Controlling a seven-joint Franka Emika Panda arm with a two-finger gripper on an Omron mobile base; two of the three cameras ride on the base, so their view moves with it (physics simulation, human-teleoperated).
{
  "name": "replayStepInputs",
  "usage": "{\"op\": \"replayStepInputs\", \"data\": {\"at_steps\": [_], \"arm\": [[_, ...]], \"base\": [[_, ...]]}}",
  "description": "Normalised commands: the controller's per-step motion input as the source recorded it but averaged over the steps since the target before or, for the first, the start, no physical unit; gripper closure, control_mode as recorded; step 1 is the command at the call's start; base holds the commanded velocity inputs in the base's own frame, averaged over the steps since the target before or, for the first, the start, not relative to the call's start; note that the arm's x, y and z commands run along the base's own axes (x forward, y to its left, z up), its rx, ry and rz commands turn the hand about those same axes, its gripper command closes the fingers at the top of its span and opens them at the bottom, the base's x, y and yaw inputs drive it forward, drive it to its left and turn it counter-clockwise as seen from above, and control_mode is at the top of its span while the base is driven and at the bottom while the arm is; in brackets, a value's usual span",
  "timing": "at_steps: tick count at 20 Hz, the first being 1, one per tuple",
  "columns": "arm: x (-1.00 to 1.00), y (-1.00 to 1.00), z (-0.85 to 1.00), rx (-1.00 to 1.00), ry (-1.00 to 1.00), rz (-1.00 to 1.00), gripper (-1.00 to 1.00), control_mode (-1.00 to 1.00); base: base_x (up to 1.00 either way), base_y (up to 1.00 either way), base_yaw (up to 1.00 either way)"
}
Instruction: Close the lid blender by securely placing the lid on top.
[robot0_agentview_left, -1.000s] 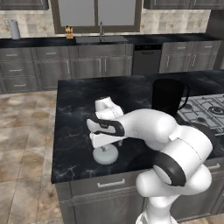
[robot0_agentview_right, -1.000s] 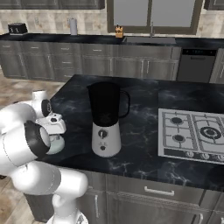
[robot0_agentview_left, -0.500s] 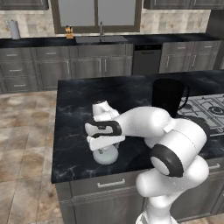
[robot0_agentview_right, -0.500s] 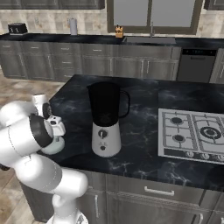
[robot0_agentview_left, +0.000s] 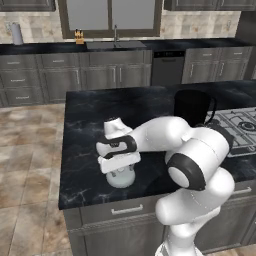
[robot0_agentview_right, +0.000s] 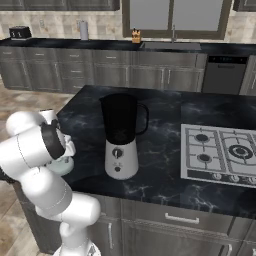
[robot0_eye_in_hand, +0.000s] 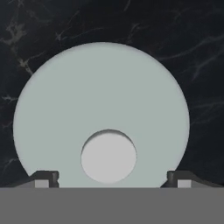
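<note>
Your gripper (robot0_agentview_left: 120, 167) hangs directly over the lid (robot0_agentview_left: 120, 176), which lies flat, knob up, near the counter's (robot0_agentview_left: 90, 115) front left edge. From the right, the blender (robot0_agentview_right: 121, 136) stands upright, well apart. Hand view: fingertips (robot0_eye_in_hand: 43, 179) spread wide, flanking the knob, holding nothing.

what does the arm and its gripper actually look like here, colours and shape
The arm is glossy white with rounded, bulbous links and dark near-black bands at the joints. No cables or markings can be made out. The gripper ends in two small dark grey, blocky finger tips with paler faces.
</note>
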Motion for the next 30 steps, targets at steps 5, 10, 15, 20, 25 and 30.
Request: {"op": "replayStepInputs", "data": {"at_steps": [5,10,15,20,25,30], "arm": [[0.14,0.09,-0.07,0.0,0.0,0.0,-1.0,-1.0],[0.14,0.03,-0.09,0.0,0.0,0.0,-1.0,-1.0],[0.19,0.0,-0.08,0.0,-0.03,0.0,-1.0,-1.0],[0.23,0.0,-0.14,0.0,-0.06,0.0,-1.0,-1.0],[-0.01,0.0,-0.19,0.0,-0.04,0.0,-1.0,-1.0],[-0.06,0.0,-0.33,0.0,-0.01,0.0,-1.0,-1.0]], "base": [[0.0,0.0,0.0],[0.0,0.0,0.0],[0.0,0.0,0.0],[0.0,0.0,0.0],[0.0,0.0,0.0],[0.0,0.0,0.0]]}}
